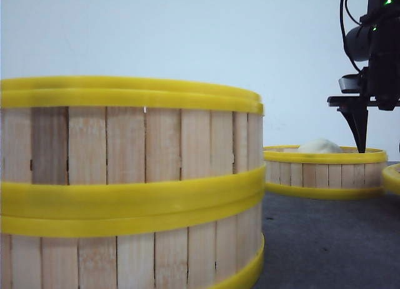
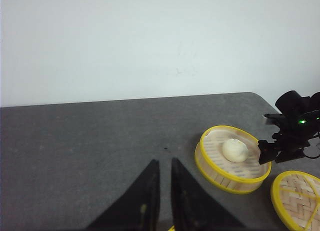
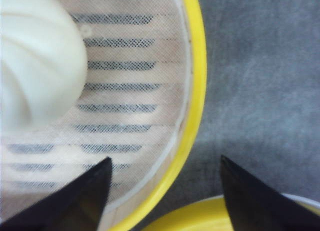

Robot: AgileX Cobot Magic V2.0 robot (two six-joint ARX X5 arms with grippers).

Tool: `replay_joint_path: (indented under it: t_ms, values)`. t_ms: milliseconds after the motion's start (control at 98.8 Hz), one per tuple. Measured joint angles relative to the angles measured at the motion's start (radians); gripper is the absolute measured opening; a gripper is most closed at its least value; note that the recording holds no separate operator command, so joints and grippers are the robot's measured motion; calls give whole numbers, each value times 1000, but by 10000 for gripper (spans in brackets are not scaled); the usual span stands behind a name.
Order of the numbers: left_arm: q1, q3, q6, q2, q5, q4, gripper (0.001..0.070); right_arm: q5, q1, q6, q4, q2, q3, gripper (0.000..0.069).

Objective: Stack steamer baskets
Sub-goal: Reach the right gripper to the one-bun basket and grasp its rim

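We see the right tool (image 3: pixel 165 191) spread wide, straddling the rim of the bun-holding steamer basket (image 2: pixel 232 159) on the tabletop (image 2: pixel 100 151). Left tool (image 2: pixel 164 191) nearly closed, empty. Two stacked baskets (image 1: pixel 125 182) near camera.

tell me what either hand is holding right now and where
Nothing held. The right hand is open, straddling the rim of the steamer basket; the left hand is empty.

The right gripper (image 3: pixel 162 191) hangs point-down from its black arm (image 1: pixel 375 45), fingers spread wide astride the rim of the basket (image 2: pixel 232 161) holding the bun. The left gripper (image 2: pixel 162 191) sits high, fingers nearly together, a thin gap between.
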State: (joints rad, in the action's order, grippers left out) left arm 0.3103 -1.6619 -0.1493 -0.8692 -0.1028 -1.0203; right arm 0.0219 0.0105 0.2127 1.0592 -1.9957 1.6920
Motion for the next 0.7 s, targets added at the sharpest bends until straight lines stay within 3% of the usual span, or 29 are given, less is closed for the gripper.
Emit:
replay_joint_path:
  t_ms: [223, 375, 698]
  values:
    - [0, 0, 7, 0, 0, -3, 14, -5, -2, 7, -2, -6, 0, 67]
    - [0, 0, 11, 0, 1, -3, 14, -5, -5, 8, -14, -6, 0, 27]
    - [2, 0, 18, 0, 1, -9, 14, 51, -3, 0, -1, -11, 102, 24]
